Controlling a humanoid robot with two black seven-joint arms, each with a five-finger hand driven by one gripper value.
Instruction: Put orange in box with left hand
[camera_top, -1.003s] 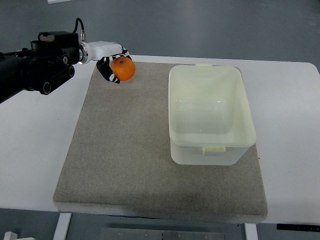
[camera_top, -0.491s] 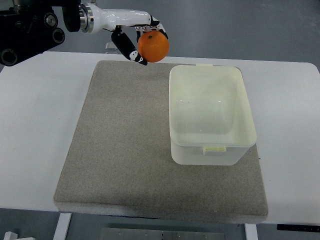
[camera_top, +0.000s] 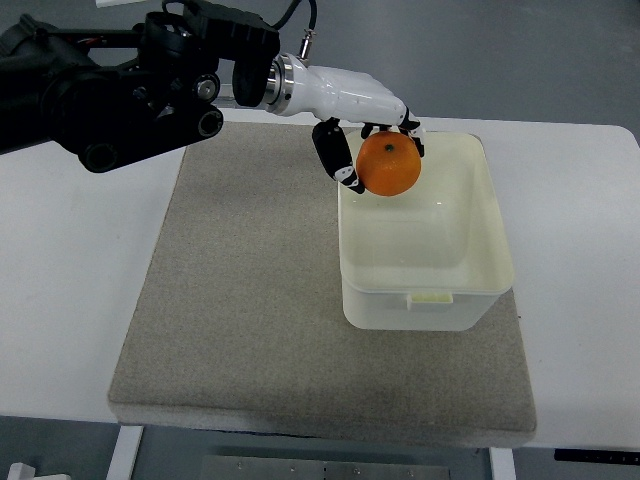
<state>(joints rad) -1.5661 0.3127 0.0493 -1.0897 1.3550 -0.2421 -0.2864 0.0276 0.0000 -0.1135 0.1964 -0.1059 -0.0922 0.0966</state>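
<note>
- The left hand (camera_top: 372, 150) grips the orange (camera_top: 388, 165): fingers (camera_top: 338, 160) curl around its far and left sides, and the fruit sits at the fingertips, fully off the mat (camera_top: 250, 300).
- The orange hangs above the box (camera_top: 470, 290), over the far-left corner of the opening, just inside the rim nearest the hand.
- The box looks empty, its floor bare below and to the right of the hand.
- Judged step: carrying the orange over the box, with the release not yet made.
- To do it well, the hand should travel a little further right and toward the robot, so the fruit is over the middle of the floor rather than the corner.
- Lowering the hand into the opening before letting go would shorten the drop and limit bounce and rolling.
- The dark thumb-side finger hangs close to the left wall; it needs to pass the rim without nudging the light box.
- The fingers should open together, so the orange falls straight rather than being flicked sideways.
- The right hand is not visible.
</note>
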